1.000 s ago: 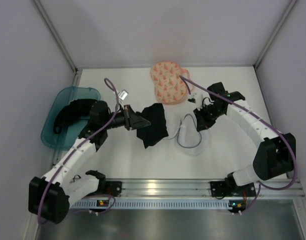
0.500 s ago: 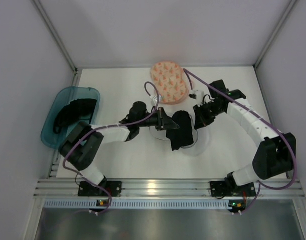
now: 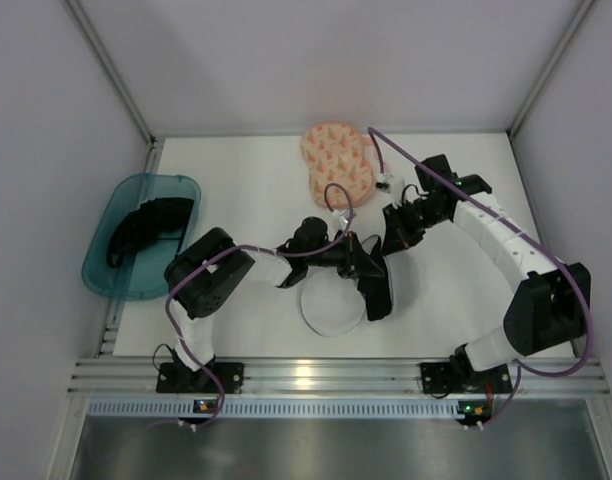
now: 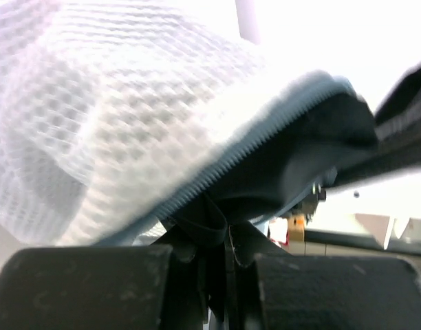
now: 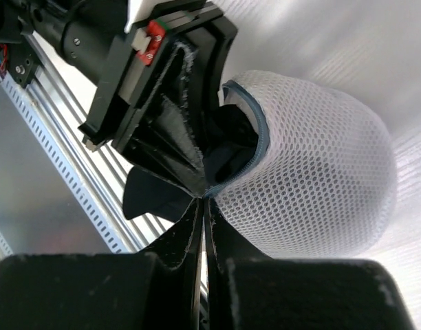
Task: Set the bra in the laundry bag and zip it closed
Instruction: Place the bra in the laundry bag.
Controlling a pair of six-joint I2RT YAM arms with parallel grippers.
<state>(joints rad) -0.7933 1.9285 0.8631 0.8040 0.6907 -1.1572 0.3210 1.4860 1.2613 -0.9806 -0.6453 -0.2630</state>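
- Top external view: the bra (image 3: 378, 296) hangs just off the table's (image 3: 236, 180) centre, toward 5 o'clock, clamped in the left gripper (image 3: 364, 265).
- The left wrist view shows black fabric pinched between those jaws, which stand nearly together.
- The bra looks light and limp: moulded cups that fold, and thin straps likely to snag. A pinch on a cup edge, as now, seems the sound hold.
- The right gripper (image 3: 399, 232) has its jaws together. In the right wrist view they appear to nip the grey-blue zip rim of the laundry bag, a white mesh pouch (image 5: 314, 172).
- That pouch is soft and collapses easily, so its mouth needs holding open. A fold of the bra lies inside the mouth; most of it is outside.
- Another item, peach with a triangle print, lies at 12 o'clock, apart from both grippers. Whether it holds anything I cannot tell.
- A teal bin (image 3: 101, 255) at 9 o'clock holds a dark item (image 3: 141, 228).
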